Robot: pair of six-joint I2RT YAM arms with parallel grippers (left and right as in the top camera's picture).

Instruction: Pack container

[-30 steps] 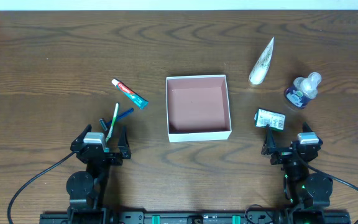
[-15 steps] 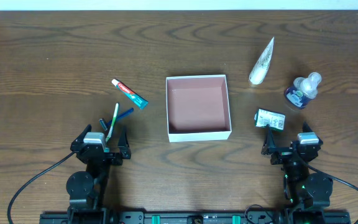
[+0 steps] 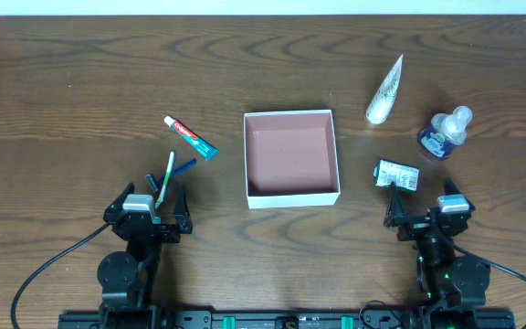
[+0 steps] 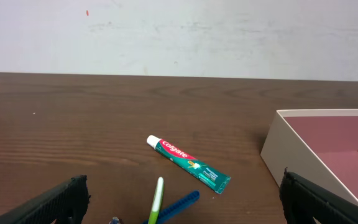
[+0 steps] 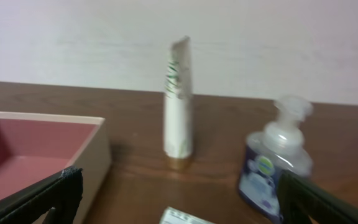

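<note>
The left gripper (image 3: 150, 203) was spread wide and held nothing. The right gripper (image 3: 423, 212) was spread too, also with nothing between its fingers. Both stood at the near edge, exactly where they were one second before; no arm and no item had moved. Just beyond the left gripper lay a toothbrush and a razor (image 3: 164, 178), and farther, a toothpaste (image 3: 190, 137). Just beyond the right one lay a packet (image 3: 397, 174), then a pump bottle (image 3: 446, 132) and a white tube (image 3: 384, 90). The container (image 3: 292, 196) sat in the middle between the arms, with nothing inside. In my judgement, the packing had not begun.
</note>
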